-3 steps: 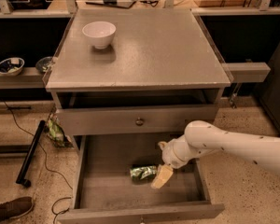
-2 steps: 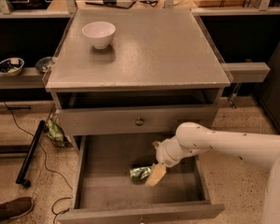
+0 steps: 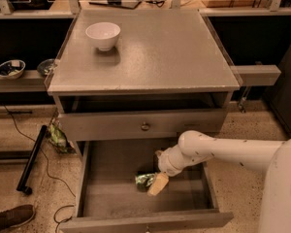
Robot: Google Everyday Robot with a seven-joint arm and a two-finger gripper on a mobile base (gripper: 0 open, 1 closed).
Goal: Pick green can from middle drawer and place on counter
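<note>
Apparently we are only at the grasping step: the gripper (image 3: 154, 182) is low inside the open middle drawer (image 3: 111, 200), right at the green can (image 3: 143, 179), which lies on the drawer floor. The gripper does not yet grip the can. Lifting it and placing it on the counter (image 3: 155, 52) are not yet done.

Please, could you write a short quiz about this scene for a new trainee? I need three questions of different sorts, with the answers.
1. True or false: the green can already stands on the counter.
2. Where is the pincer? A) above the counter; B) inside the open middle drawer, right beside the green can; C) out of view.
3. Fill in: on the counter, near its back left corner, stands a white ____.
Key: 1 false, the green can lies on the drawer floor; 2 B; 3 bowl.
</note>
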